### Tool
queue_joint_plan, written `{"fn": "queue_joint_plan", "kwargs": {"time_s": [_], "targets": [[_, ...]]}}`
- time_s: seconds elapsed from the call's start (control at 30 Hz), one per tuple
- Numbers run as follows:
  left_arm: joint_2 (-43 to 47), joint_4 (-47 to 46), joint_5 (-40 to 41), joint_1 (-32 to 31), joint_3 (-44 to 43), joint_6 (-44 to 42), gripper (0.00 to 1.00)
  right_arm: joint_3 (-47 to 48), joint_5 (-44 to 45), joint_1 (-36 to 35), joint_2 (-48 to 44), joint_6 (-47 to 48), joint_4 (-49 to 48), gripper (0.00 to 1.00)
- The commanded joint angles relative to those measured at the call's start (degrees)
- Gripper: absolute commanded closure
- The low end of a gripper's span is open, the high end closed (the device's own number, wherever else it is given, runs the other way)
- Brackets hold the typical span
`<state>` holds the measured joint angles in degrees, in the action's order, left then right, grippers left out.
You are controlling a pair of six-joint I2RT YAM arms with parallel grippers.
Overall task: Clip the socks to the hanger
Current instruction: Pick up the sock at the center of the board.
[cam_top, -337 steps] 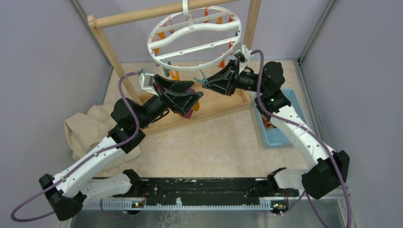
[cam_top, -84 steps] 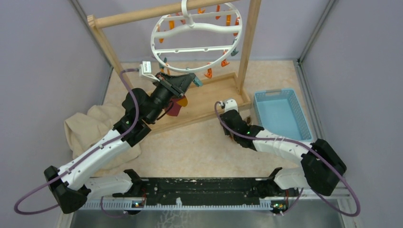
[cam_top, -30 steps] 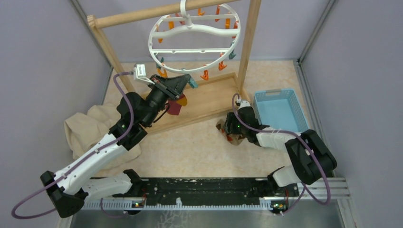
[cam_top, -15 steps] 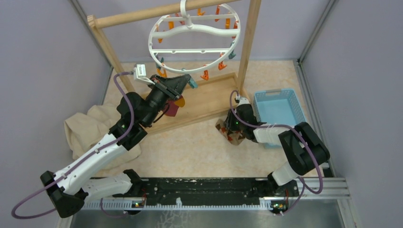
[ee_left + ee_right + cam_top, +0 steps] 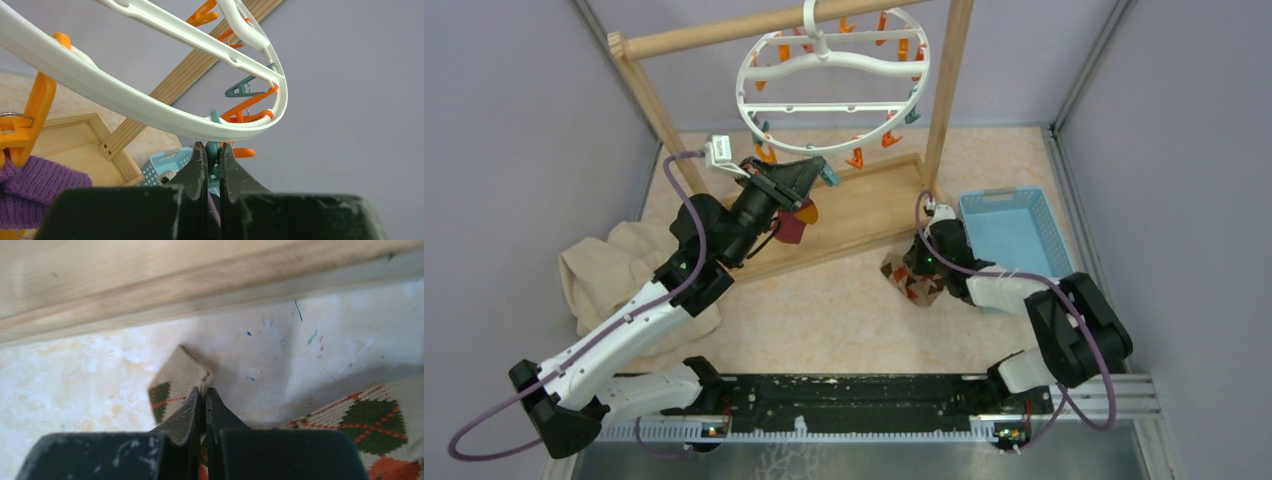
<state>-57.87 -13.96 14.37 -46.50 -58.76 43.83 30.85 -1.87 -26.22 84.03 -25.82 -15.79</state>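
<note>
Grip first: my right fingers [image 5: 187, 415] are pinched together on the folded cuff of the tan argyle knit sock [image 5: 175, 377], lying on the bench [image 5: 75, 370] just beside the wooden stand base [image 5: 150, 280]; I'd lift slowly so that thin fold doesn't slip. My left fingers [image 5: 196, 172] are clamped on a teal plastic clip [image 5: 213, 149] under the white round plastic hanger [image 5: 125, 102]. How they pinch that clip reads only from the left wrist; the overhead view alone shows sock and hanger well apart.

Place: robot test cell, lab-type, boxed in on 3 sides.
Walls: plain grey panels [image 5: 514, 150] left, far & right, w/ metal corner posts [image 5: 1079, 70].
Near edge: left arm [image 5: 624, 330] & right arm [image 5: 1004, 290] bolted to black rail [image 5: 854, 393]; purple cables [image 5: 686, 215].
Surface: speckled beige tabletop [image 5: 824, 310].
</note>
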Motion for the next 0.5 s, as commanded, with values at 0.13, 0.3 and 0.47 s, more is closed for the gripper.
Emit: {"fn": "queue_joint_plan", "kwargs": {"time_s": [0.13, 0.3, 0.47], "targets": [[-0.6, 1.5, -2.9, -0.2, 0.3, -0.7, 1.00, 0.6, -5.3, 0.4, -22.8, 8.4, 1.1, 1.00], [-1.9, 1.4, -4.8, -0.2, -1.0, -0.7, 1.00, 0.5, -19.4, 0.4, -35.4, 10.3, -0.6, 1.00], [-2.2, 0.8, -5.7, -0.2, -0.9, -0.6, 1.00, 4.8, -32.1, 0.4, -40.4, 11.2, 1.3, 1.00]]}}
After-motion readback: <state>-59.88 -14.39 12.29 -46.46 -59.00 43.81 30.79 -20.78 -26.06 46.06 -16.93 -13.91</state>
